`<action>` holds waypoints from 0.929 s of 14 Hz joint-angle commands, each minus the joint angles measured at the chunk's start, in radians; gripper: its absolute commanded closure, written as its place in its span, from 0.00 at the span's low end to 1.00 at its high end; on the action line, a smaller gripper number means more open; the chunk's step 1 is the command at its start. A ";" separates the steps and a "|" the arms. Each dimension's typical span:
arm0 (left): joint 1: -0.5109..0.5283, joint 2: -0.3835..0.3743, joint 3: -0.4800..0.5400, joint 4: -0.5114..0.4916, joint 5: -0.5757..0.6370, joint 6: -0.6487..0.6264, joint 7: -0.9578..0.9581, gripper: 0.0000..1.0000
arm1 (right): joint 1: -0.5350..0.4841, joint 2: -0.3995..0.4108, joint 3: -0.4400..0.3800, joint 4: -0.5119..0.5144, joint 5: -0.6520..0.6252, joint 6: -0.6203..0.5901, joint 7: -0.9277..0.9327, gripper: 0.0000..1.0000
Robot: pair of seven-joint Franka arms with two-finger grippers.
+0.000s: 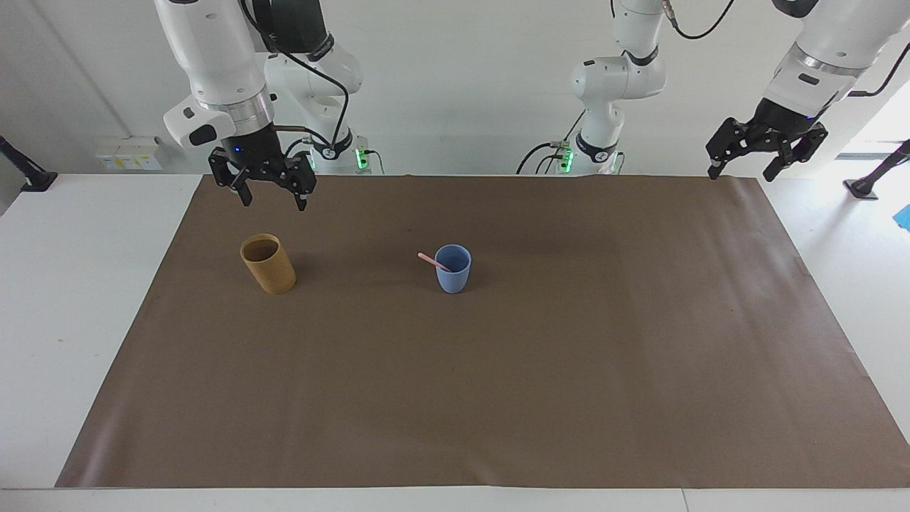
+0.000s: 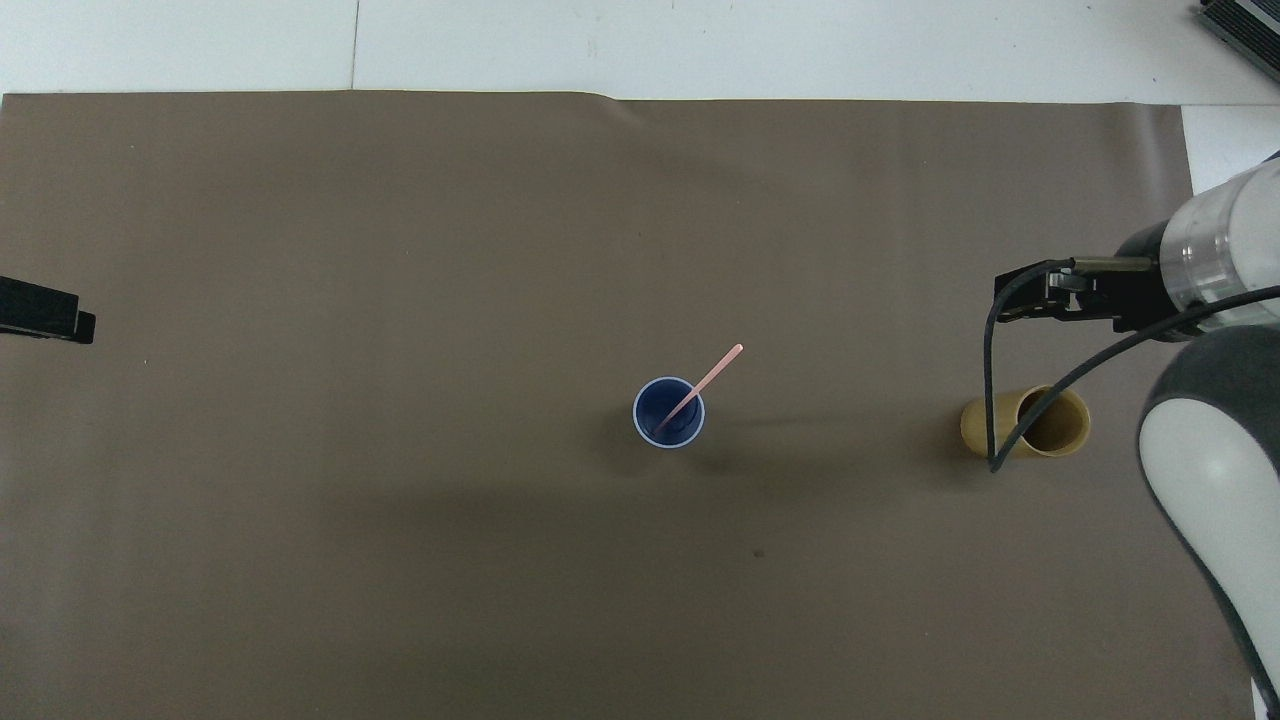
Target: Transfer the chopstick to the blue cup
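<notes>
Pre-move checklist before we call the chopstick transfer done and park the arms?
1. chopstick in blue cup, leaning on its rim toward the right arm's end of the table: ok.
2. Blue cup upright on the brown mat: ok.
3. right tool open, holding nothing, up over the mat toward the right arm's end: ok.
4. left tool open, empty, waiting over the mat at the left arm's end: ok.
5. tan cup upright, apart from both tools: ok.
6. Tan cup empty: cannot tell, its bottom is hidden.
</notes>
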 commanded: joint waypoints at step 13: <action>-0.010 -0.027 0.010 -0.028 0.011 -0.004 0.007 0.00 | -0.035 -0.004 0.003 -0.015 -0.001 0.052 -0.089 0.00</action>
